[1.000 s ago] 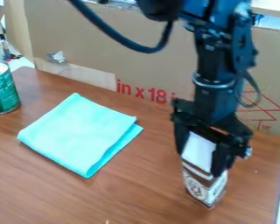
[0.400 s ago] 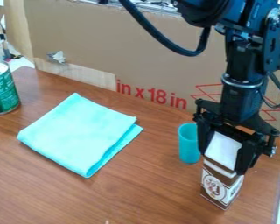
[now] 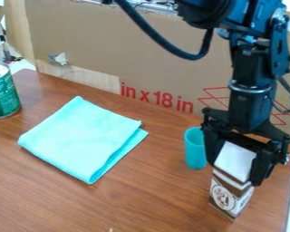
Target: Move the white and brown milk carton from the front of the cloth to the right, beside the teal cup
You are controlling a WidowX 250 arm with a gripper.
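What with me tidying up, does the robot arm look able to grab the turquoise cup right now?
Probably not: its gripper holds the brown-and-white carton, so it would likely have to let go first. The turquoise cup itself stands upright near the gripper.

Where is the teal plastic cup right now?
In the camera view, the teal plastic cup stands upright on the brown wooden table, right of the folded turquoise cloth and just left of the brown-and-white carton.

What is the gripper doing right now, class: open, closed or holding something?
Gripper: closed on the carton, one finger on each side of its top.
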